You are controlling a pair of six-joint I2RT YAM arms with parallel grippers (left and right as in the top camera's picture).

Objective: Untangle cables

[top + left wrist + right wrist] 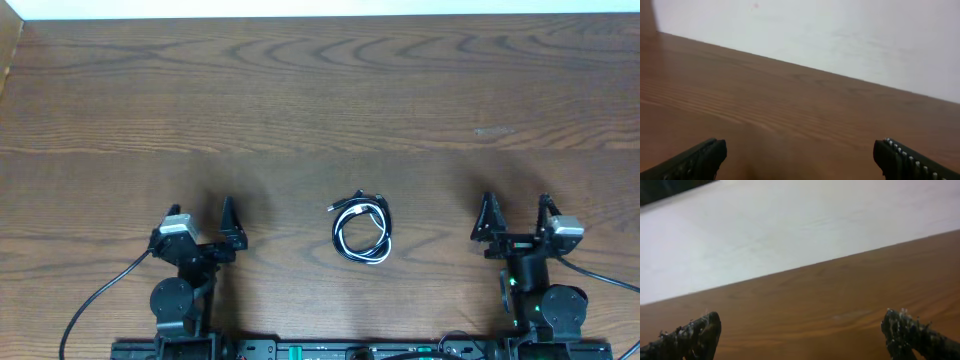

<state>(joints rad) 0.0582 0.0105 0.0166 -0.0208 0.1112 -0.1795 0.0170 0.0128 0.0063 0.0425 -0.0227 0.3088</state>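
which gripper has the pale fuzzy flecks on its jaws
The right gripper: in its wrist view both jaws are speckled with whitish flecks, while the jaws of the left gripper look clean and plain black.

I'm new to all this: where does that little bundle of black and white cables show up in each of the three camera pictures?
Overhead: the cables lie low in the middle of the table, between the left gripper and the right gripper.
Left wrist: not in it; only bare wood past the open fingertips.
Right wrist: not in it either.
Shared landmark: the table's far edge, where brown wood meets white.
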